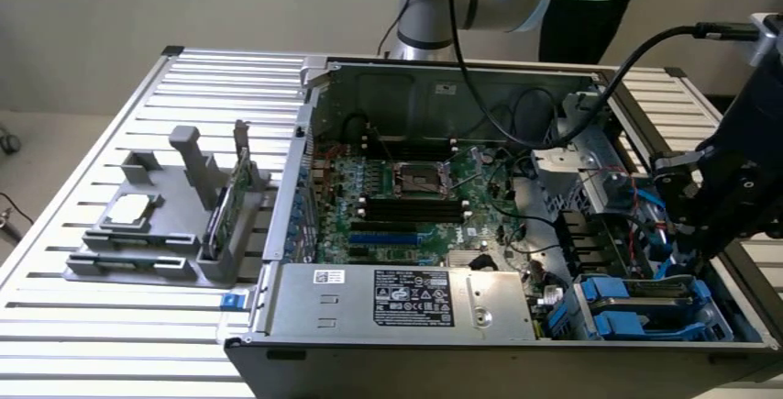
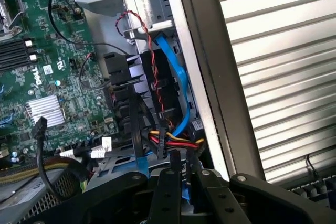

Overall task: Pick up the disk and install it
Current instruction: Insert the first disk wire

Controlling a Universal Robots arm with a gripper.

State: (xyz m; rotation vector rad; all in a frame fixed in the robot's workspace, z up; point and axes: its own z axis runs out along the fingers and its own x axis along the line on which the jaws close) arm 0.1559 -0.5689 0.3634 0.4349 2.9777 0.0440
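The disk (image 1: 658, 282) lies in the drive bay at the front corner of the open computer case (image 1: 404, 78), on the exterior view's right. Its grey edge and blue rails (image 1: 608, 305) are visible. My black gripper (image 1: 700, 257) hangs just above the bay's far end. In the wrist view the gripper (image 2: 185, 198) has its fingers (image 2: 164, 195) drawn close together. A sliver of blue shows in the narrow gap, and I cannot tell whether they pinch it. Below lie black drive slots, a blue cable (image 2: 176, 72) and a red-yellow wire bundle (image 2: 176, 141).
The motherboard (image 1: 410, 202) and power supply (image 1: 398, 298) fill the case. A grey fixture (image 1: 159, 234) on the slatted table (image 1: 73, 326) holds a small silver chip (image 1: 131, 209) and an upright green card (image 1: 233, 202). A person (image 1: 588, 5) stands behind the arm.
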